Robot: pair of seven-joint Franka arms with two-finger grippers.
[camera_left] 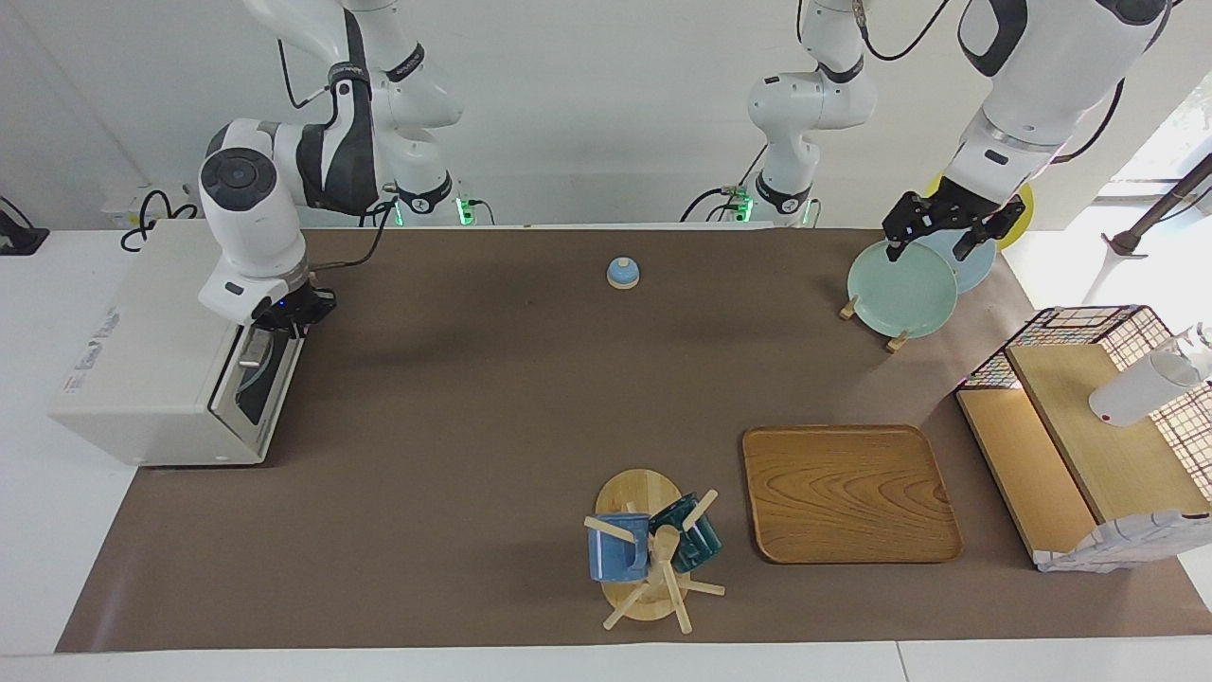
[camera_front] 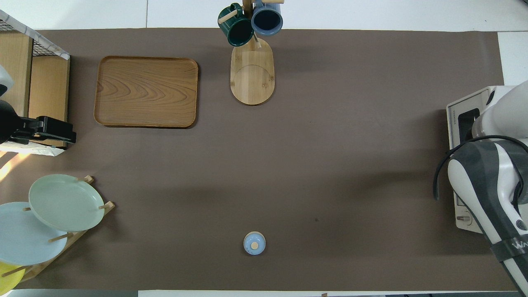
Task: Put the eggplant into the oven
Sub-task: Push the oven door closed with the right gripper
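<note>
My right hand (camera_left: 284, 327) sits at the top edge of the boxy cream-white toaster oven's (camera_left: 142, 355) dark glass door, by its metal bar handle; I cannot tell whether its fingers are spread or clenched. The door stands nearly shut, and the eggplant is nowhere I can see, so I cannot say where it lies relative to the hand. The oven stands at the right arm's end of the brown-covered counter (camera_left: 492, 407). My left hand (camera_left: 942, 232) waits released, fingers spread, by the wooden shelf, short of the pale green plate (camera_left: 900, 289) in its wooden rack.
</note>
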